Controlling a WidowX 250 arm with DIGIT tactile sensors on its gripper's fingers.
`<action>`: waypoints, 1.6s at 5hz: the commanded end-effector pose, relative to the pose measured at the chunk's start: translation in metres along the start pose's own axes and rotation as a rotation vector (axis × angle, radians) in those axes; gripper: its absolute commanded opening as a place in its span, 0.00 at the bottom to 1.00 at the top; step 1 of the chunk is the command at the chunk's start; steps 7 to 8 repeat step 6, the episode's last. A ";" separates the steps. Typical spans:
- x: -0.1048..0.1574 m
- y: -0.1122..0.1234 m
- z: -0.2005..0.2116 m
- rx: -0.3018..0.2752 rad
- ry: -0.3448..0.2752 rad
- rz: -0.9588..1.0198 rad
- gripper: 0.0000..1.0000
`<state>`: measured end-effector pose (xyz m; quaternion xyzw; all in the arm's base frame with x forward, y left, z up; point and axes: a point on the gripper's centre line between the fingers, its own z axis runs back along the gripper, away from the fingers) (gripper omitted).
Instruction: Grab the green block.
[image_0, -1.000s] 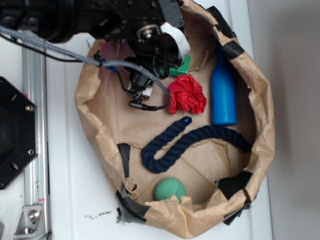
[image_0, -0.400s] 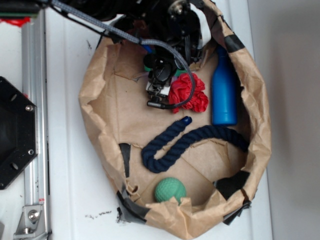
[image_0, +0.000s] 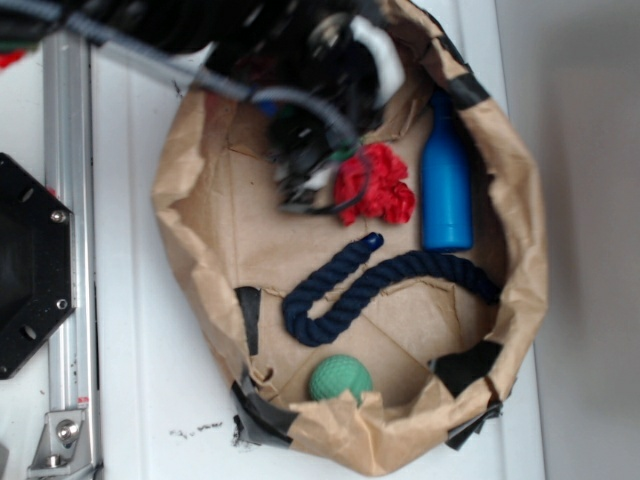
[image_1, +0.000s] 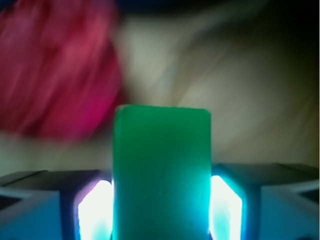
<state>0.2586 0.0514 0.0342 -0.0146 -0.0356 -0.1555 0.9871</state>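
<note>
In the wrist view the green block (image_1: 161, 170) fills the space between my two lit fingers (image_1: 95, 210), its flat faces pressed by both pads, so my gripper (image_1: 161, 212) is shut on it. The red cloth wad (image_1: 55, 70) is a blur behind it at upper left. In the exterior view my gripper (image_0: 312, 170) is motion-blurred at the top of the paper bag, just left of the red cloth wad (image_0: 377, 185). Only a green sliver of the block (image_0: 346, 155) shows there.
The crumpled brown paper bag (image_0: 520, 260) walls in everything. Inside are a blue bottle (image_0: 446, 180) at right, a dark blue rope (image_0: 370, 280) across the middle and a small green ball (image_0: 339, 380) at the front. A metal rail (image_0: 70, 300) and black plate (image_0: 30, 270) stand left.
My gripper went from left of the green block to over it and closed on it. The arm is now blurred with motion, and the bag's left wall has shifted slightly.
</note>
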 end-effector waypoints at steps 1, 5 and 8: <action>0.040 -0.042 0.111 0.119 -0.102 0.318 0.00; 0.031 -0.065 0.123 0.000 -0.040 0.402 0.00; 0.025 -0.068 0.121 0.022 -0.042 0.404 0.00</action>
